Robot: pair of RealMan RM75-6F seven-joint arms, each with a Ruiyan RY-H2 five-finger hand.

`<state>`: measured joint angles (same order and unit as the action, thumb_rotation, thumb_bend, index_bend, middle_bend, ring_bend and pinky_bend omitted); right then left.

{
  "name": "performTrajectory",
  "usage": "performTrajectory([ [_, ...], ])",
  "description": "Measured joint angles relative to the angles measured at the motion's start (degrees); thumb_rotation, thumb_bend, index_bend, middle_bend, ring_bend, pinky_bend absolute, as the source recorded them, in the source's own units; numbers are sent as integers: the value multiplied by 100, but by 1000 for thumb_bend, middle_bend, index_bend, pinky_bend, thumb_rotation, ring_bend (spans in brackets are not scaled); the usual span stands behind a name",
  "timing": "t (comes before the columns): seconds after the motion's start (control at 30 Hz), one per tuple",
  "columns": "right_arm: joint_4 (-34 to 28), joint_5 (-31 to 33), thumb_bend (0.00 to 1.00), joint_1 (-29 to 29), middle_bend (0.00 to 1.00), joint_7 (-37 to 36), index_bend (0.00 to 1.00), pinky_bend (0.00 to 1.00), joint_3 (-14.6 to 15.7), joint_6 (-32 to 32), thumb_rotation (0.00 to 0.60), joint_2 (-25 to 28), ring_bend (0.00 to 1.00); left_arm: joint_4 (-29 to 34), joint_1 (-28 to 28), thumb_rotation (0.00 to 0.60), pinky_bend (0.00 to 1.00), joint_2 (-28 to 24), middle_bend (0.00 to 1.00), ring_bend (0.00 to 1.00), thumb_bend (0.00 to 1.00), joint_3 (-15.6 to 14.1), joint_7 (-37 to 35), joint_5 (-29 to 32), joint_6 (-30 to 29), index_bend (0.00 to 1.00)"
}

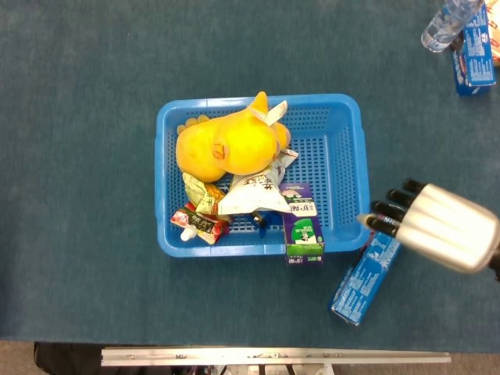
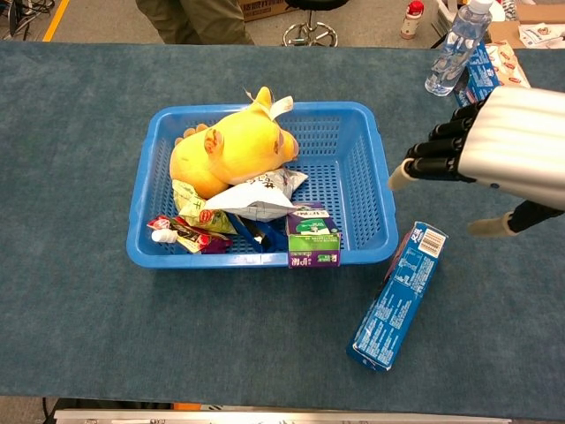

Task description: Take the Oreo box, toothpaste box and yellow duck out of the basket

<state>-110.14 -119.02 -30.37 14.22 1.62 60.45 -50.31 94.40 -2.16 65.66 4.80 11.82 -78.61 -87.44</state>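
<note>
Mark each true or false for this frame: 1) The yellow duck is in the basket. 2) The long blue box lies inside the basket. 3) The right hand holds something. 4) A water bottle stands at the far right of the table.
1) True: the yellow duck lies in the blue basket.
2) False: the long blue box lies on the table, outside the basket's near right corner.
3) False: the right hand is empty, its fingers spread above the table.
4) True: the water bottle stands there.
</note>
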Motion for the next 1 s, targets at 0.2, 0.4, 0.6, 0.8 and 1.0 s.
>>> performTrajectory([
  [0.2, 549, -358, 0, -212, 354, -651, 298, 503, 125, 309, 600, -588, 385, 6, 2, 600, 507, -3, 307, 286, 358, -1, -4, -9, -8, 313],
  [0.4, 934, -489, 0, -318, 322, -860, 298, 482, 213, 519, 600, -1008, 342, 11, 5, 600, 507, -11, 307, 286, 358, 0, -16, -9, -12, 313],
  [0.6, 1090, -414, 0, -180, 304, -557, 277, 462, 180, 803, 600, -1395, 328, 14, 5, 600, 507, -16, 308, 285, 358, -7, -21, -14, -4, 313],
  [0.8, 1158, -226, 0, 271, 303, 25, 263, 461, 191, 1244, 600, -1987, 328, 12, 3, 600, 507, -18, 307, 286, 358, -11, -24, -12, 6, 313],
  [1.0, 1106, 182, 0, 618, 300, 380, 248, 460, 254, 1344, 600, -2288, 328, 16, 5, 600, 507, -25, 308, 285, 358, -9, -40, -10, 6, 313],
])
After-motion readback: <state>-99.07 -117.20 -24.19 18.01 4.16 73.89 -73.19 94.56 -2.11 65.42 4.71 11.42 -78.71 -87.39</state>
